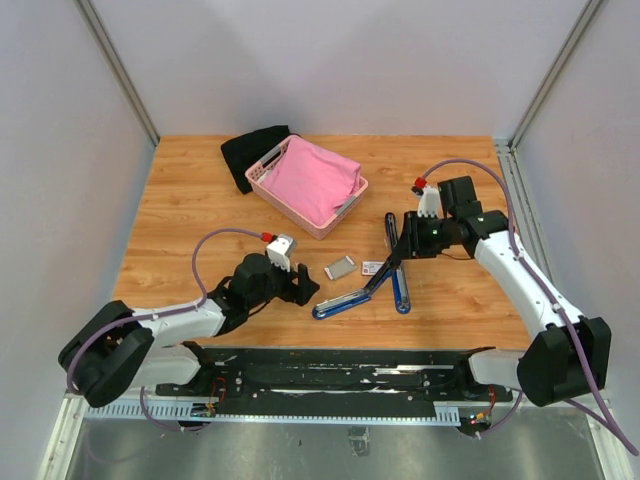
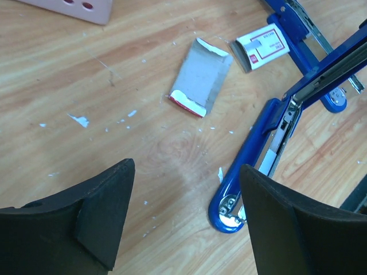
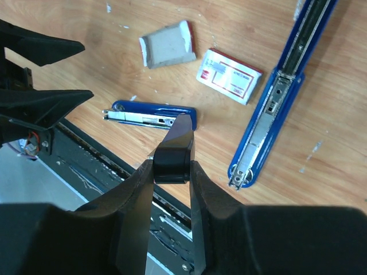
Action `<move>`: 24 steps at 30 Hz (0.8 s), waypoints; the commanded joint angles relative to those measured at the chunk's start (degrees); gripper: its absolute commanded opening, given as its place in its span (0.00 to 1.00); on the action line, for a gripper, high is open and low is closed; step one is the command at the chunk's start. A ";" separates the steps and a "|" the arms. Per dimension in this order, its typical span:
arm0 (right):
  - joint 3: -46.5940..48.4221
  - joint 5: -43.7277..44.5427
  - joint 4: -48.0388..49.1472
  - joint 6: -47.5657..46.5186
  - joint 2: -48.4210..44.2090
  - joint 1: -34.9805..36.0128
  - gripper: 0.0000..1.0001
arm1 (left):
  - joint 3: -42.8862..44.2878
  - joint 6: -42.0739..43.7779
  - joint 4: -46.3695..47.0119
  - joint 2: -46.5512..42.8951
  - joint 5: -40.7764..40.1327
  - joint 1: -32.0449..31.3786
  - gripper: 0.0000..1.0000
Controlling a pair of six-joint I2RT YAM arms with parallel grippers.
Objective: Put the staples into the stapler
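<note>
1. Wood-grain table (image 1: 200, 210), top view; the left wrist view shows small white flecks scattered on it.
2. Silvery-grey rectangular cardboard box: it lies flat near the middle of the table, touched by neither gripper. A red-and-white strip runs along one end.
3. Small flat white carton with red print (image 1: 373, 267): it lies flat just beside the box, at the box's 3 o'clock, with a narrow gap between them.
4. Two blue metal staplers (image 1: 345, 300), both swung open on the table.
   - One blue arm runs toward 8 o'clock, and its tip lies at the box's 7 o'clock.
   - A second blue arm (image 1: 401, 290) runs toward 6 o'clock with its metal channel facing up.
   - A black arm (image 1: 390, 222) points toward 1 o'clock.
   - The carton sits just beside one hinge.
5. Right gripper (image 3: 172, 166): its fingers are pressed onto the black arm of one stapler, pinching it from both sides, at the carton's 1 o'clock.
6. Left gripper (image 2: 189, 212): its fingers are spread wide and hold nothing. It hangs over bare table at the box's 8 o'clock, near one stapler's blue tip.
7. Pink perforated plastic basket (image 1: 285, 208) holding a pink cloth (image 1: 310, 175): it stands at the box's 12 o'clock, well apart. A black cloth (image 1: 250, 150) lies against its 10 o'clock side.
</note>
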 commanded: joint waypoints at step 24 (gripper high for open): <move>6.91 23.81 -7.17 1.91 -1.29 13.45 0.00 | -0.17 -5.88 1.23 5.78 15.28 0.21 0.59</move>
